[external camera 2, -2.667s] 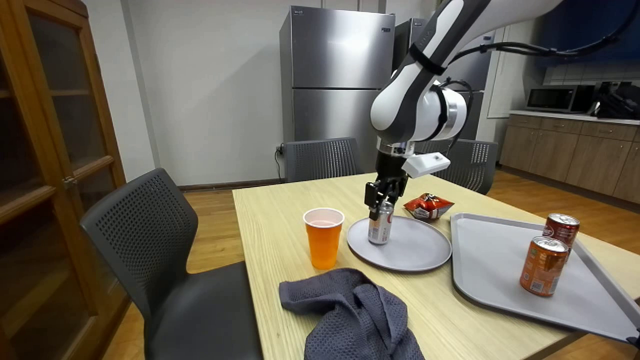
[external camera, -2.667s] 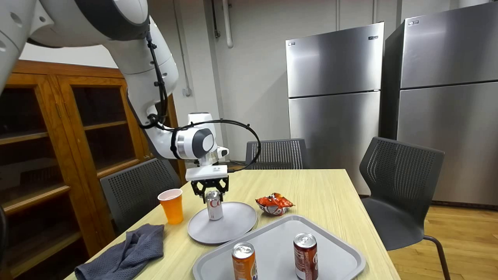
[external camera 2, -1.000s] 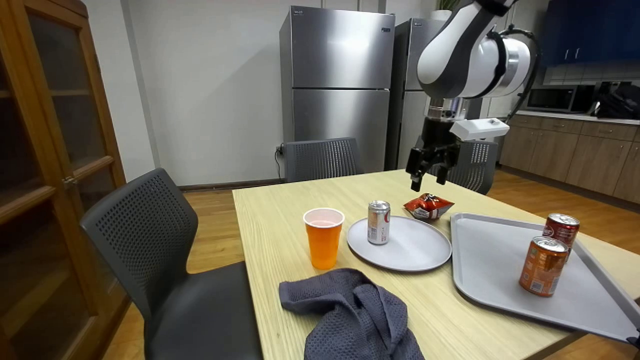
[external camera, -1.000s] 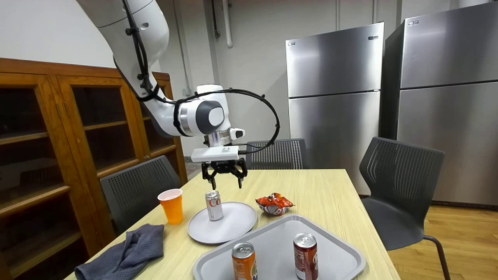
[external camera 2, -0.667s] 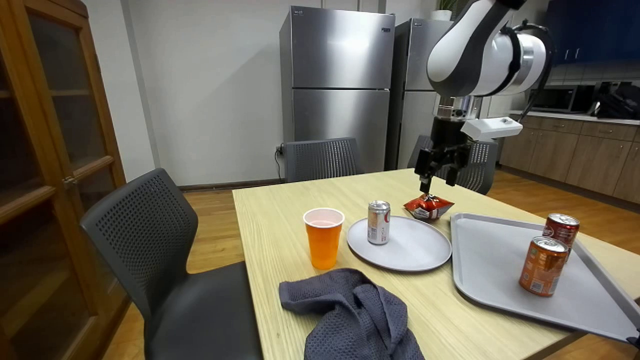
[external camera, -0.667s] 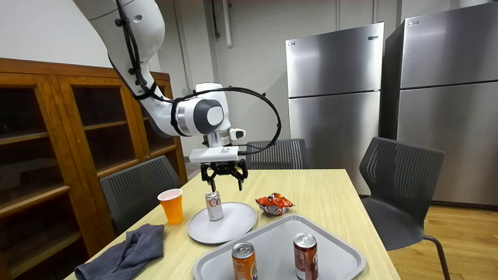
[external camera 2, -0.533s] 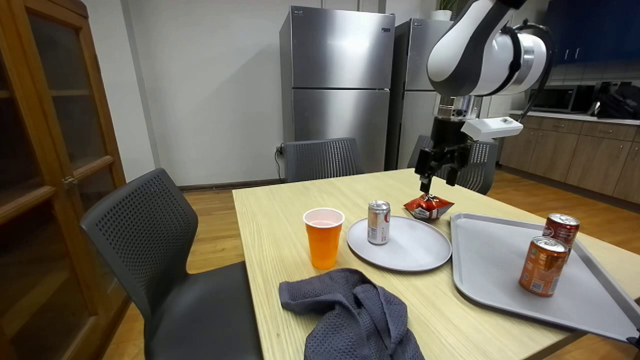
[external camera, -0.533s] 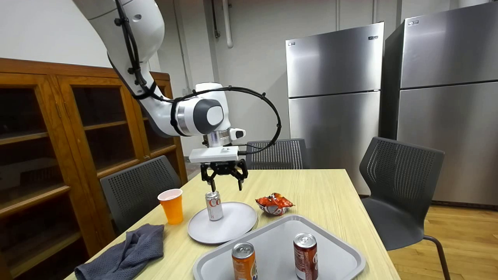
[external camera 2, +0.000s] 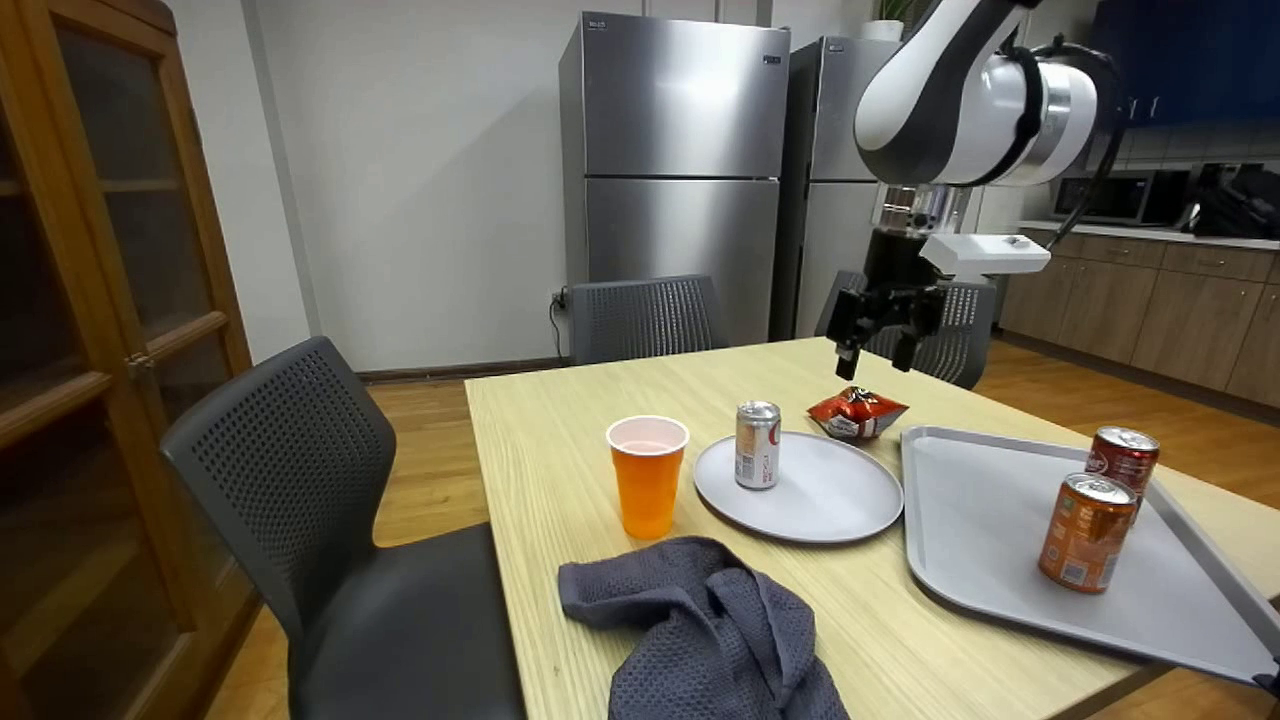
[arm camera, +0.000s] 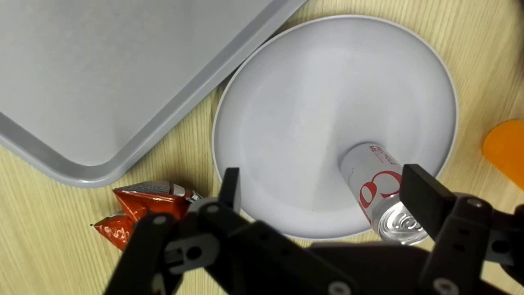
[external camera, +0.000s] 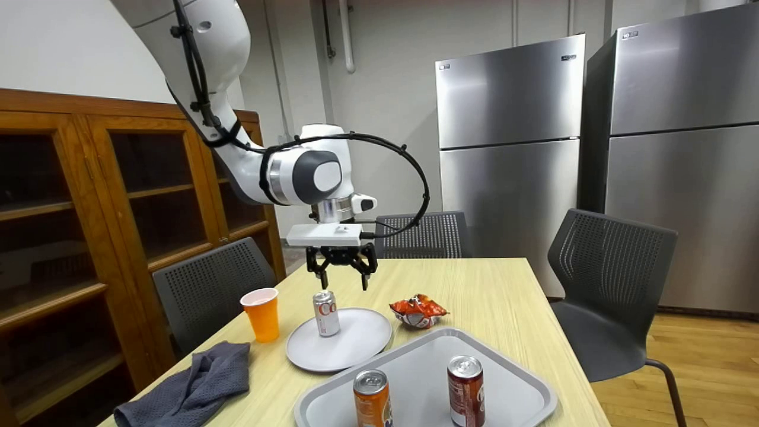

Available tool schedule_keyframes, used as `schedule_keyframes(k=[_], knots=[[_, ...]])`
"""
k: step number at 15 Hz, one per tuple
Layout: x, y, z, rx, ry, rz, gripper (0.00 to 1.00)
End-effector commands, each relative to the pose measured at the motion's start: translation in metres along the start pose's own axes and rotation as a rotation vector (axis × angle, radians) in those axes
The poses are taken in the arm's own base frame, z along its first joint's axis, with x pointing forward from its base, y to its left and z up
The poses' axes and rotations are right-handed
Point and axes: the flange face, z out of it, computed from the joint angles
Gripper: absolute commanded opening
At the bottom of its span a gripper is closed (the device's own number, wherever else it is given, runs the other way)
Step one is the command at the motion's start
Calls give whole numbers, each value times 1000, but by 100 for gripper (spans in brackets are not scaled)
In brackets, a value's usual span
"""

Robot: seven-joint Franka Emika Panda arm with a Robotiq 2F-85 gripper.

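My gripper (external camera: 344, 284) is open and empty, with its fingers pointing down above the table. It also shows open in an exterior view (external camera 2: 876, 362) and in the wrist view (arm camera: 323, 180). A silver can (external camera: 327, 315) with red lettering stands upright on a round grey plate (external camera: 364, 341), below the gripper and apart from it. In the wrist view one finger hides part of the can (arm camera: 368, 176). A crumpled red snack bag (external camera 2: 857, 413) lies on the table beside the plate; the other finger partly covers it in the wrist view (arm camera: 143, 205).
A grey tray (external camera: 504, 370) beside the plate holds an orange can (external camera 2: 1085, 535) and a dark red can (external camera: 465, 391), both upright. An orange cup (external camera 2: 648, 490) and a dark cloth (external camera 2: 710, 640) lie on the plate's other side. Chairs (external camera: 611, 296) stand around the table.
Earlier the gripper was around the top of the silver can. It has opened wider, risen and moved away. In the last half second it rose slightly. The can has stayed on the plate.
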Motion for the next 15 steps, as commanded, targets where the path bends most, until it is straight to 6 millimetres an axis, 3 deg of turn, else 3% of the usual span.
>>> schedule_keyframes(k=[1,8,15], knots=[[-21,5,-27,45,61,109,100],[-64,28,-60,-7,66,208,100],[-106,33,-55,-29,66,301,100]])
